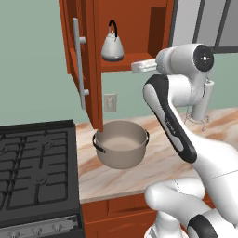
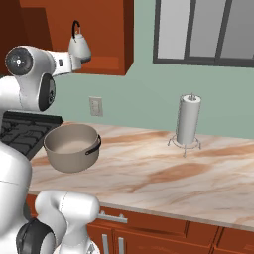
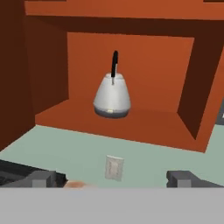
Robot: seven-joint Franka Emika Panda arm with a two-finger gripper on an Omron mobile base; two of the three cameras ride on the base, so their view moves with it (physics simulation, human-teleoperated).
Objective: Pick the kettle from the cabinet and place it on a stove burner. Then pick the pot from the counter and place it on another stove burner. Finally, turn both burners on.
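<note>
Right, my gripper (image 3: 113, 178) spread wide, empty, facing small silvery-white cone kettle (image 3: 112, 96) on reddish-brown wooden cabinet (image 3: 144, 124) shelf.

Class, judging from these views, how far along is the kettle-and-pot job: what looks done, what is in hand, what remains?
Done: the cabinet door stands open, showing the kettle on its shelf. In hand: the open gripper faces the kettle, not touching it. Left: the kettle must go to a stove burner, the pot waits on the counter for another burner, and both burners need turning on.
</note>
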